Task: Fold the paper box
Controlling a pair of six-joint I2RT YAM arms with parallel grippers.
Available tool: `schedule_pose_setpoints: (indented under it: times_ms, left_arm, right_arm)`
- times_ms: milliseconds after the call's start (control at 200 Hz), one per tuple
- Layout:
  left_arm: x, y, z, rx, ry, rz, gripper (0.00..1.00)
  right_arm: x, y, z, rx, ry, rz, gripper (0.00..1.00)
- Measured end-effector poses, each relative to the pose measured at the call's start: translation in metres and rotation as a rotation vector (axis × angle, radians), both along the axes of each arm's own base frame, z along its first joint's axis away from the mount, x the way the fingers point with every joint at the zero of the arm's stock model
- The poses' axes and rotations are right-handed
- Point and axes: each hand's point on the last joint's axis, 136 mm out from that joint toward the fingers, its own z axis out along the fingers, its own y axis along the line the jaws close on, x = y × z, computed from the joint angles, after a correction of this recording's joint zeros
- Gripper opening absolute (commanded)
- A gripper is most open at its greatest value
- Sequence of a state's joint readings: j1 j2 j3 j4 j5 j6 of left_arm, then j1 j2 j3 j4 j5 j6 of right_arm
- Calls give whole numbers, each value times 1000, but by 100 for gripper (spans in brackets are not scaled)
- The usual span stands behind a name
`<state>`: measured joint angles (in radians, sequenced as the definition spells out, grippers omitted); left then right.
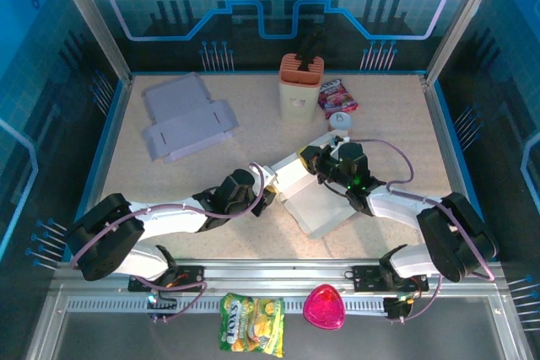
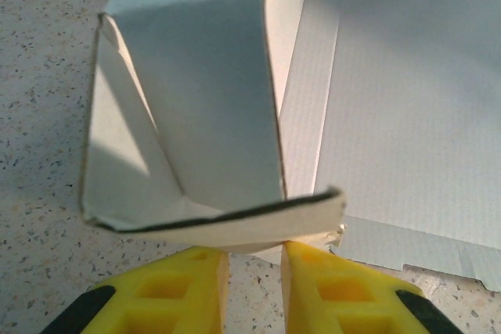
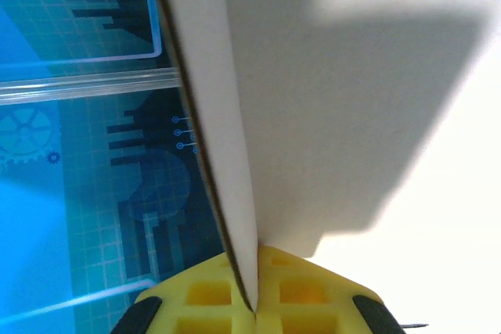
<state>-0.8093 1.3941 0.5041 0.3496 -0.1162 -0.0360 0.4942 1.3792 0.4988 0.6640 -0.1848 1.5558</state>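
Observation:
The white paper box (image 1: 319, 208) lies partly folded in the middle of the table between both arms. In the left wrist view one end of the paper box (image 2: 196, 99) stands up as a raised wall with a tucked corner, and its curved flap edge (image 2: 235, 220) rests right on the tips of my left gripper (image 2: 254, 254). The yellow jaws stand slightly apart, with bare table in the gap. My left gripper (image 1: 268, 193) is at the box's left end. My right gripper (image 1: 314, 160) is at the far edge, shut on an upright box panel (image 3: 235, 154) clamped between its fingers (image 3: 313, 287).
A second flat, unfolded box blank (image 1: 186, 120) lies at the back left. An orange-lidded container (image 1: 301, 82), a red snack packet (image 1: 337, 97) and a small white round item (image 1: 340, 121) sit at the back. A yellow sweets bag (image 1: 251, 322) and a pink object (image 1: 325, 307) lie beyond the near rail.

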Motion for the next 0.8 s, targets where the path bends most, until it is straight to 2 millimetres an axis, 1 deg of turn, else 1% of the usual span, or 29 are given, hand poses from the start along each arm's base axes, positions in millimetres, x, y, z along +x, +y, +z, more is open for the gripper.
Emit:
schedule_pose_setpoints:
  times_ms: [175,280,440,505,645,800]
  left_arm:
    - [1,-1,2,12,-15,0,24]
    - [4,-5,10,0,-33,0,24]
    - [5,-7,12,-2,-40,1,23]
    - [6,-7,12,1,-42,6,25]
    - [12,-7,8,21,-43,31,33]
    - [17,-4,4,27,-47,74,35]
  right_arm:
    - [2,1,-2,23,-7,-3,0]
    - [-1,2,-8,32,8,2,0]
    - [-1,2,-7,41,-2,2,0]
    - [-2,2,-7,43,-3,1,0]
    - [-2,1,-8,44,-5,-2,0]
    - [-1,2,-14,49,-10,-1,0]
